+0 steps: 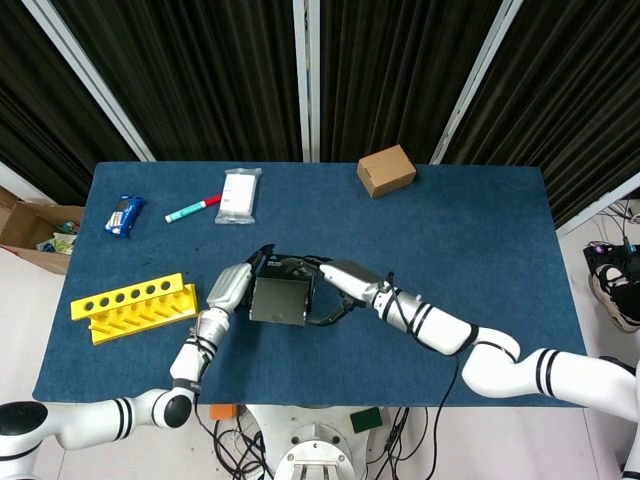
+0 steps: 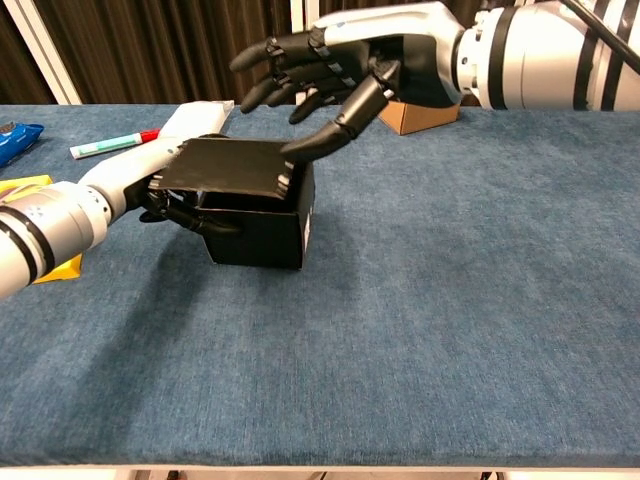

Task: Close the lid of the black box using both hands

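The black box (image 1: 278, 300) (image 2: 266, 237) stands mid-table with its lid (image 2: 225, 166) folded down over the opening. The lid still tilts, raised a little on the left. My left hand (image 1: 236, 286) (image 2: 168, 197) grips the box's left side, its fingers curled round the front corner under the lid. My right hand (image 1: 335, 281) (image 2: 345, 68) hovers over the lid with fingers spread. One fingertip touches the lid's right edge.
A brown cardboard box (image 1: 386, 170) (image 2: 415, 111) sits at the back right. A marker (image 1: 192, 208) (image 2: 110, 146), a white packet (image 1: 239, 195) (image 2: 196, 120) and a blue snack bag (image 1: 124, 215) lie at the back left. A yellow rack (image 1: 133, 307) stands left of the box.
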### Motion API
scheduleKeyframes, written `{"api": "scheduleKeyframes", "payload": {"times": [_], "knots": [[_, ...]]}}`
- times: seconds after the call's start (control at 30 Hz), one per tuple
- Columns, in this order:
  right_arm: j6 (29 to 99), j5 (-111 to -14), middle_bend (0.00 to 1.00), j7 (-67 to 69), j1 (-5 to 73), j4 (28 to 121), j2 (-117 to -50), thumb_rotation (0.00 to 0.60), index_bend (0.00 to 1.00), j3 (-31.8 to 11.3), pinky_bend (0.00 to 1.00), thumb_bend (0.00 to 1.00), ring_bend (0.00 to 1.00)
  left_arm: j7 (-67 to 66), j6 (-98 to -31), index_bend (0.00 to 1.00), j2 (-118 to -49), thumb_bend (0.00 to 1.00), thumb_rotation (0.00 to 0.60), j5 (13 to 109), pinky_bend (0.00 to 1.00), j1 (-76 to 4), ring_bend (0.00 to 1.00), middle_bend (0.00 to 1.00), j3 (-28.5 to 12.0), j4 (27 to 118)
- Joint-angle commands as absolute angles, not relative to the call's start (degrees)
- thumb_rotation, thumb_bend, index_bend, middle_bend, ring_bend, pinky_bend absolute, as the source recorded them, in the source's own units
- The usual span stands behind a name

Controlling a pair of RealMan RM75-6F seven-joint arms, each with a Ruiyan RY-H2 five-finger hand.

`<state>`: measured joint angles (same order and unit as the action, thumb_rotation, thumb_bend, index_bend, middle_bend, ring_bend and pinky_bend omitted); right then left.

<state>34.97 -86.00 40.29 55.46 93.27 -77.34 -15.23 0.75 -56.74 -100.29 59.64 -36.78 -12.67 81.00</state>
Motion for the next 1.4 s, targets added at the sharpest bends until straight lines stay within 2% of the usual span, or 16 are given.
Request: {"api": "scheduleKeyframes", "payload": {"times": [0.03, 0.23, 0.53, 0.77, 0.93, 1.13, 1.3, 1.4], "knots": [[35.93, -82.38, 0.19, 34.52, 56.23, 95.44, -77.25, 0.6, 0.11, -16.1, 0.15, 0.22, 0.07, -1.41, -57.88, 0.02, -99.82, 0.03, 0.461, 59.76, 0.94, -36.2, 0.67, 0.05, -11.85, 81.93], [37.95, -73.96, 0.21, 23.82, 56.41, 96.69, -78.77, 0.6, 0.11, -16.36, 0.15, 0.2, 0.09, -4.91, -58.8, 0.01, -97.05, 0.03, 0.41, 59.72, 0.94, -34.82, 0.67, 0.02, -10.09, 85.33], [44.44, -57.31, 0.24, 2.08, 59.68, 98.93, -84.27, 0.6, 0.14, -15.5, 0.15, 0.18, 0.11, -12.73, -61.94, 0.01, -90.97, 0.03, 0.411, 59.54, 0.94, -32.13, 0.67, 0.0, -6.49, 90.73], [55.32, -49.69, 0.24, -15.81, 61.67, 97.65, -92.06, 0.6, 0.17, -12.65, 0.15, 0.18, 0.11, -14.89, -66.24, 0.01, -85.73, 0.03, 0.437, 64.44, 0.94, -28.97, 0.67, 0.0, -3.13, 94.37], [60.16, -49.78, 0.23, -23.57, 62.02, 92.72, -98.48, 0.6, 0.19, -10.56, 0.15, 0.18, 0.11, -14.14, -66.66, 0.01, -82.66, 0.03, 0.437, 67.69, 0.94, -27.5, 0.67, 0.0, -0.97, 97.17], [61.39, -53.0, 0.22, -25.62, 61.02, 85.77, -104.01, 0.6, 0.22, -8.71, 0.15, 0.18, 0.11, -11.54, -65.26, 0.01, -81.31, 0.03, 0.437, 69.43, 0.94, -27.14, 0.67, 0.0, -0.69, 98.24], [62.42, -59.26, 0.25, -24.28, 59.57, 79.85, -106.54, 0.6, 0.31, -7.11, 0.17, 0.18, 0.12, -9.95, -63.9, 0.01, -81.07, 0.03, 0.437, 69.41, 0.94, -27.4, 0.67, 0.0, -1.53, 97.82], [63.2, -63.86, 0.27, -22.56, 58.75, 75.72, -107.78, 0.6, 0.38, -6.09, 0.2, 0.2, 0.15, -9.28, -62.96, 0.01, -80.84, 0.03, 0.435, 69.19, 0.94, -27.62, 0.67, 0.0, -1.92, 97.7]]}}
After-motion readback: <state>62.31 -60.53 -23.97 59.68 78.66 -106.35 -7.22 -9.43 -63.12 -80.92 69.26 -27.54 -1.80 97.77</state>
